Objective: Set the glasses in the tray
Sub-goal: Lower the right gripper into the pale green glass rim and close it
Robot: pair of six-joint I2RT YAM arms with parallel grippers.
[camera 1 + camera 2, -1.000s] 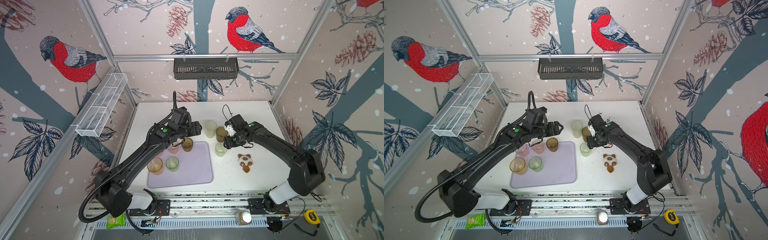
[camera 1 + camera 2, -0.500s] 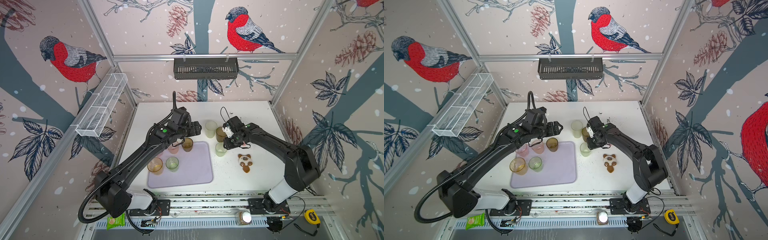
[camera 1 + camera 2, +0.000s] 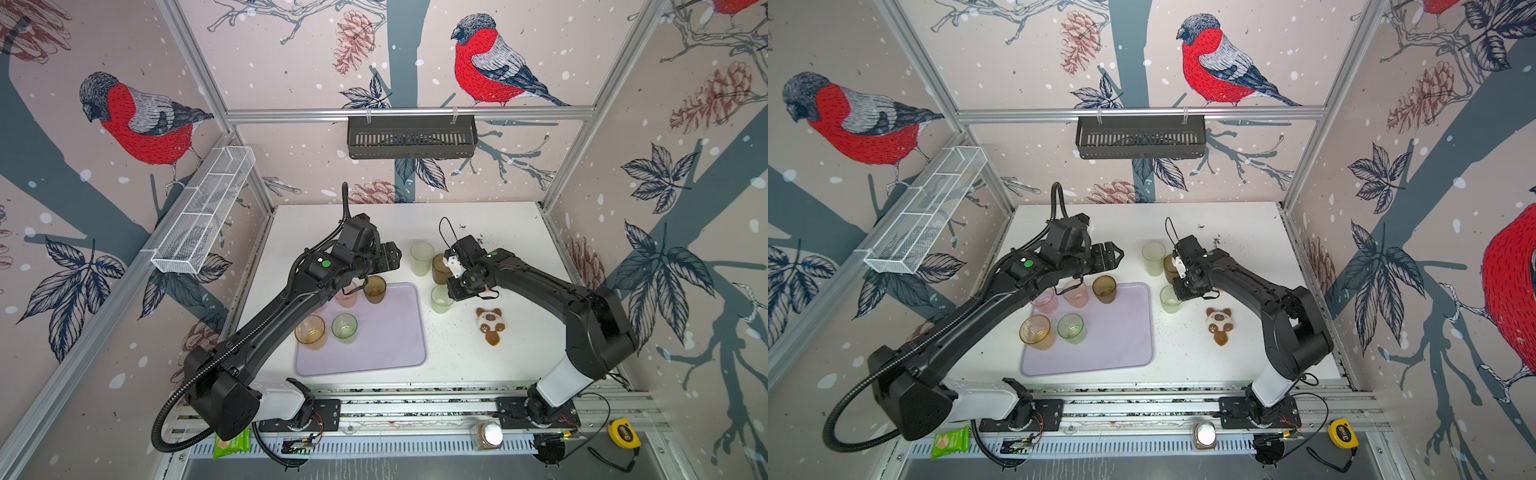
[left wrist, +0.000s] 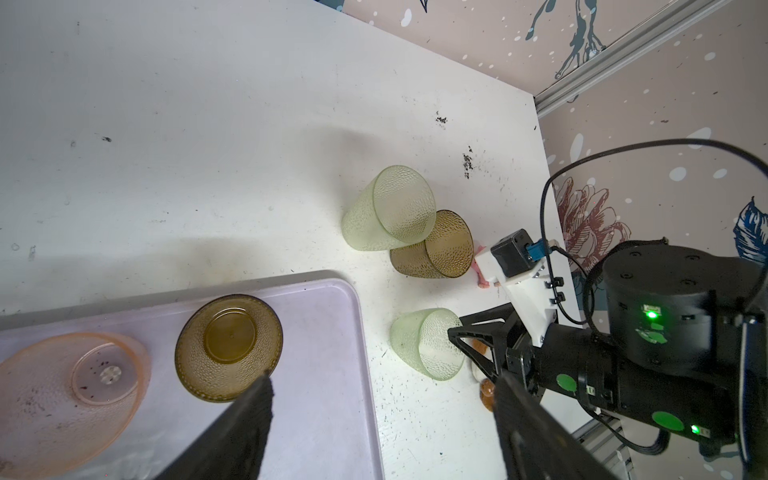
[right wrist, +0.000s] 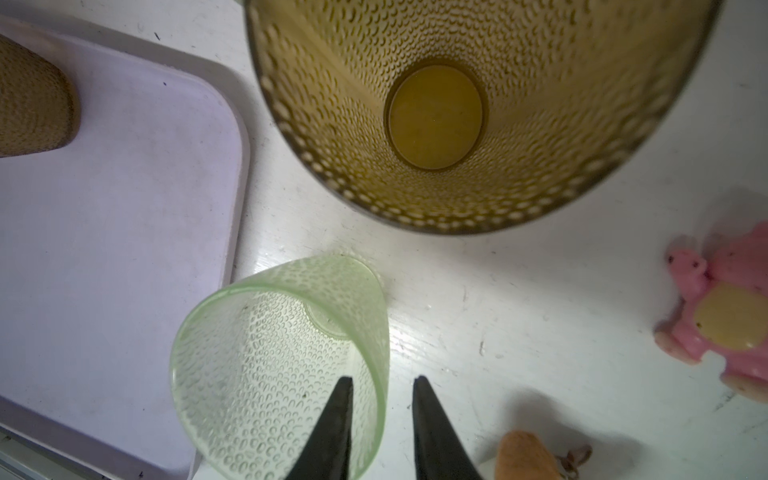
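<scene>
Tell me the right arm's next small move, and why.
Probably close the right tool on the rim of the light green glass: it straddles the wall, one tip inside, one outside, with slight gaps showing. The glass stands on the table beside the tray, so a lift across could follow.

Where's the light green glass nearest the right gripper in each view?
Top view: light green glass on the table, just right of the tray.
Top view: glass likewise right of the tray.
Left wrist: glass beside the tray's edge.
Right wrist: glass close up, beside the tray.
Landmark: the tray.
</scene>
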